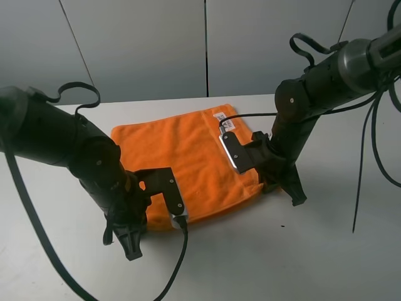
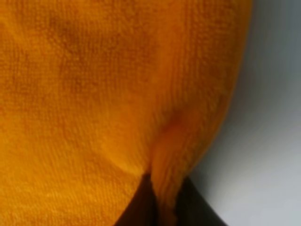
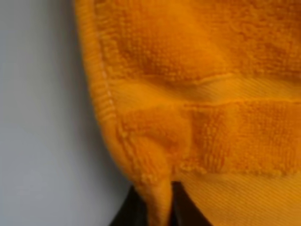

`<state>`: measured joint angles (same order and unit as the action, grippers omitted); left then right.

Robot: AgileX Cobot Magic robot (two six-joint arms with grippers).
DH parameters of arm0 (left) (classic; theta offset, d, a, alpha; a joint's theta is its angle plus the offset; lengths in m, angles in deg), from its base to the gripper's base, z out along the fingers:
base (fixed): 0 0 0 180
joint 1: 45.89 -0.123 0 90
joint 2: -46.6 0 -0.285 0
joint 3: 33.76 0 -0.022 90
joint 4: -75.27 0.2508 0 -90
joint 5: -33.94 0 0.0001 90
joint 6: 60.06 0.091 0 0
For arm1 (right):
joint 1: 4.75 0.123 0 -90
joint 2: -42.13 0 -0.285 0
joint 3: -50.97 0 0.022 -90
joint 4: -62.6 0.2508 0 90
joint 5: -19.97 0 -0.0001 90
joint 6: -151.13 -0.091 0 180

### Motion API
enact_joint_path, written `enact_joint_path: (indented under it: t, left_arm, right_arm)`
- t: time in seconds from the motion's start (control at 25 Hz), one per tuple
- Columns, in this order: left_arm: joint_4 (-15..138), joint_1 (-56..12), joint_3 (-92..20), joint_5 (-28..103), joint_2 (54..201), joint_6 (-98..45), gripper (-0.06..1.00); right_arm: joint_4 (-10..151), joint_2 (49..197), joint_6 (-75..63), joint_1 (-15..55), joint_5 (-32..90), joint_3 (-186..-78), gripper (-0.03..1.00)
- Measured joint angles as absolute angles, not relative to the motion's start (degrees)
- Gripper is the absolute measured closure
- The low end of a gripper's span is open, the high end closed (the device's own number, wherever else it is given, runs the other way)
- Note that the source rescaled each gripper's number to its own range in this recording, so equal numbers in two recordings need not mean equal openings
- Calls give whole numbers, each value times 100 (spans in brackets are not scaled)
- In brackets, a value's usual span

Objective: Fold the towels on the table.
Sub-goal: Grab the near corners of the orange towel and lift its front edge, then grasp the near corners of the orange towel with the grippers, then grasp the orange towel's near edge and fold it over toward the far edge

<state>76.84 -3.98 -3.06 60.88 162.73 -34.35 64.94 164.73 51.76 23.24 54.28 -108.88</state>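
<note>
Your left gripper (image 2: pixel 164 207) has its dark fingers (image 2: pixel 136 212) clamped together on a pinched ridge of the orange towel (image 2: pixel 94 94). The cloth is squeezed up between them right at the towel's edge, with white table (image 2: pixel 273 117) just beside it.

Your right gripper (image 3: pixel 160 209) does the same: its fingers (image 3: pixel 127 214) are together on a small peak of towel (image 3: pixel 211 47) at a corner, just beside the woven band (image 3: pixel 244 92) that runs across the cloth. The stitched hem curves down into the pinch.

From the high camera, your left gripper (image 1: pixel 128 241) sits at the towel's near left corner and your right gripper (image 1: pixel 289 188) at its near right corner. Both are low, at table level, and both arms are bent down over the cloth.

The towel (image 1: pixel 188 157) lies spread flat on the table (image 1: pixel 282 257), between the two arms and around the middle of the tabletop. Its white label (image 1: pixel 224 121) is at the far right corner.
</note>
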Motion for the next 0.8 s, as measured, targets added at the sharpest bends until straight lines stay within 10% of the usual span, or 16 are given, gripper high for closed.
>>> enact_joint_path:
  t: [0.8]
  left_arm:
    - [8601,-387,-308,6691,15268,-3562,94]
  right_arm:
    - [6690,15578,4304,2324,5828,-10846,96]
